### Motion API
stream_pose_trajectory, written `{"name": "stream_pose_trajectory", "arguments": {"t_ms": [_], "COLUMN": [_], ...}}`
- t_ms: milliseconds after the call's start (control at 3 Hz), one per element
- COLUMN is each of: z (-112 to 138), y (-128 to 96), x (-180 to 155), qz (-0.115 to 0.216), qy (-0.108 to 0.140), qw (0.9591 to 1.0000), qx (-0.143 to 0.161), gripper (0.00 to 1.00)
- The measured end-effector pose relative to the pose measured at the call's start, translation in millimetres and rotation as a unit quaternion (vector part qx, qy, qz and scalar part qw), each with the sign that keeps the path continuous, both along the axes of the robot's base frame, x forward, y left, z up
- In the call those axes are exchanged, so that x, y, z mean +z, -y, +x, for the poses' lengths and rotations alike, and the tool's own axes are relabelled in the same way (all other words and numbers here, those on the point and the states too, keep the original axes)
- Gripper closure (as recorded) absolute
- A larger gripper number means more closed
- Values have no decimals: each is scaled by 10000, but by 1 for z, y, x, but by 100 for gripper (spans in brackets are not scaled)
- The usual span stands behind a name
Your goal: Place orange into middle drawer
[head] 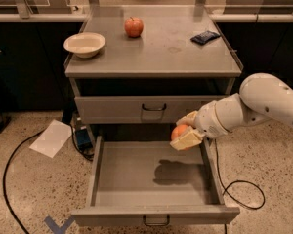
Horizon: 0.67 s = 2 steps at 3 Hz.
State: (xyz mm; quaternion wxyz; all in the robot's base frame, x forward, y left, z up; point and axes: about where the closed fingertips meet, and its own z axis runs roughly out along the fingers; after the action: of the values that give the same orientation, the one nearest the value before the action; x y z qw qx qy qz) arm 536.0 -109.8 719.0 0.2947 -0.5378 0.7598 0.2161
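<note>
No text, label, brand or number can be read anywhere. The end effector [184, 136] holds the orange [179, 130] above the right rear part of the open middle drawer [129, 182].

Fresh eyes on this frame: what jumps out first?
The gripper, shut on the orange, hangs over the back right part of the middle drawer, which is pulled wide open. On the cabinet top sit a red apple at the back and a white bowl at the left.
</note>
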Motion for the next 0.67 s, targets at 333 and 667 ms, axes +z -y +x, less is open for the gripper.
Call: {"name": "stream_pose_trajectory", "arguments": {"t_ms": [333,667], "z": [0,-1], "y": [0,-12], "x": [0,-20], "qz": [0,25], "qy": [0,-9], "qw": [10000,10000], "qx": [0,20], "gripper": [100,100]}}
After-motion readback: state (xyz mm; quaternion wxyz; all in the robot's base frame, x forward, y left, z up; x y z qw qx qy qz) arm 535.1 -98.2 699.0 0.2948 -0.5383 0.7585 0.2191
